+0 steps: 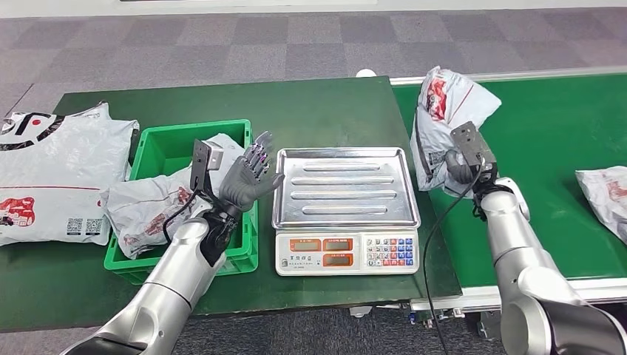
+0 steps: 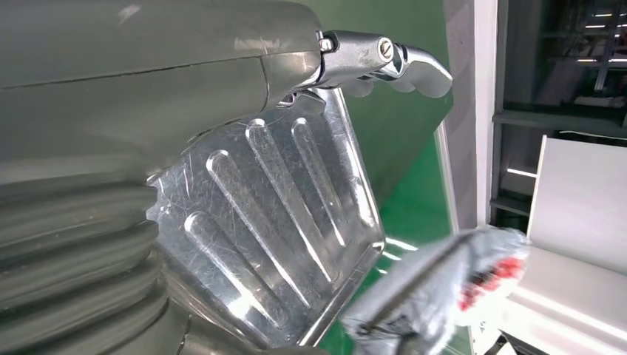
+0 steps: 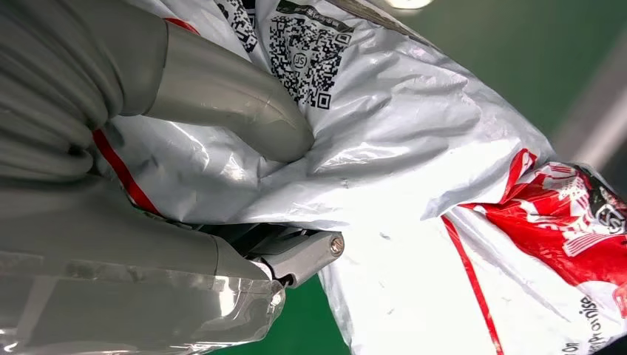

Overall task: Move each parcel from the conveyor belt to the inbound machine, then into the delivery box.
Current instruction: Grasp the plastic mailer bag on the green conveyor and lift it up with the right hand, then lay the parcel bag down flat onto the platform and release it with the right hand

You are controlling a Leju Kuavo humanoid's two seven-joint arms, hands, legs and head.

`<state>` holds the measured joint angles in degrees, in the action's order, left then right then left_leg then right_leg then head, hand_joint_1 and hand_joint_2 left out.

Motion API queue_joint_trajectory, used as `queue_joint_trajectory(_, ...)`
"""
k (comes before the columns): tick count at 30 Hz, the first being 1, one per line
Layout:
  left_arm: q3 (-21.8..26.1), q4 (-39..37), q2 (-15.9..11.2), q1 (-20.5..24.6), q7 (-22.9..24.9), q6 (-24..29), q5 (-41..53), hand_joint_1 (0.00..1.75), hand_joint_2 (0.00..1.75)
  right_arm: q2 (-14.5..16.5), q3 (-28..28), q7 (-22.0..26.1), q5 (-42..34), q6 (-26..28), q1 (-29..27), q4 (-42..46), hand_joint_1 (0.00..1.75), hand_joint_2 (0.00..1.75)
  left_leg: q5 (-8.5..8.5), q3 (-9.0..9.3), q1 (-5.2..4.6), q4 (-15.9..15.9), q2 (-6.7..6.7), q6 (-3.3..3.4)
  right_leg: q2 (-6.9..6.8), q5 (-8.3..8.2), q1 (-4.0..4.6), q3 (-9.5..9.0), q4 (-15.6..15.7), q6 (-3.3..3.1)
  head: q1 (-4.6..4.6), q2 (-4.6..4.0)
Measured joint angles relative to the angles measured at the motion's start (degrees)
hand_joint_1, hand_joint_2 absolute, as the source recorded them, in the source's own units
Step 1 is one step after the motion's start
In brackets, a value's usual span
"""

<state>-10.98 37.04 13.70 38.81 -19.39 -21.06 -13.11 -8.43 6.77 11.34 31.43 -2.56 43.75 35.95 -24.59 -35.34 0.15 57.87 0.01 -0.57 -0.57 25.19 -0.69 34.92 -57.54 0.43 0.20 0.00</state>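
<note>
White poly-mailer parcel (image 1: 447, 111) with red print and QR label, lifted on end at the conveyor belt (image 1: 547, 140) edge, just beside the weighing scale (image 1: 344, 211). Gripped low down by right hand (image 1: 460, 167); thumb (image 3: 229, 96) pressed into the film in the right wrist view, fingers wrapped under a fold. Scale tray (image 1: 344, 185) bare, ribbed, touching nothing. Left hand (image 1: 250, 177) raised over the near edge of the green crate (image 1: 185, 200), fingers spread, holding nothing. Crate already containing crumpled parcels (image 1: 151, 203); large flat parcel (image 1: 52, 177) lying on the table to its far side; another parcel (image 1: 606, 196) waiting on the belt. Judged step: transfer from belt to tray. Risks: slippery film sliding out of a grip on a loose fold; slack upper part of bag flopping and snagging the tray rim, or landing half off the tray; sagging bag knocking the scale.
</note>
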Motion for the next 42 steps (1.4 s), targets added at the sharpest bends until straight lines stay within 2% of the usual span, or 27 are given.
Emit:
queue_joint_trajectory(9,0.65,-0.27,-0.09,0.35,-0.68,0.01,-0.99,0.00,1.75,-0.02,-0.26,3.71,-6.39,-4.32,2.41,2.96,1.75,1.75,0.01,-0.03,-0.10,0.01,0.00,0.03,0.00,-0.01,-0.12,-0.01,0.01,0.01,-0.01,-0.01)
queue_joint_trajectory(15,0.65,-1.24,0.03,1.83,-0.75,0.55,-1.61,0.00,1.75,1.92,-5.45,6.12,-7.81,-8.20,2.95,2.59,1.75,1.75,0.01,0.00,-0.08,0.00,0.01,0.02,0.05,-0.01,-0.08,0.00,0.00,0.01,0.01,-0.01)
queue_joint_trajectory(27,0.65,-2.84,0.03,2.45,-1.04,0.86,-2.57,0.00,1.75,6.14,-19.98,6.63,-10.96,-1.97,-2.33,2.66,1.75,1.75,0.00,-0.04,-0.07,0.00,-0.05,0.03,-0.02,0.02,-0.10,0.03,0.01,0.02,-0.01,-0.01)
queue_joint_trajectory(38,0.64,-3.85,-0.06,2.82,-1.02,0.88,-2.87,0.00,1.75,6.20,-24.19,6.64,-12.28,-1.73,-2.98,3.07,1.75,1.75,0.01,-0.04,-0.07,0.01,-0.10,0.04,-0.06,0.02,-0.10,0.02,0.01,0.03,0.00,0.00)
queue_joint_trajectory(42,0.62,-3.91,-0.12,2.87,-1.07,0.88,-3.31,0.00,1.75,6.14,-26.54,7.15,-13.18,0.15,-7.06,7.38,1.75,1.75,-0.01,-0.04,-0.05,0.00,-0.10,0.03,-0.06,0.05,-0.08,0.02,0.01,0.05,0.00,-0.01)
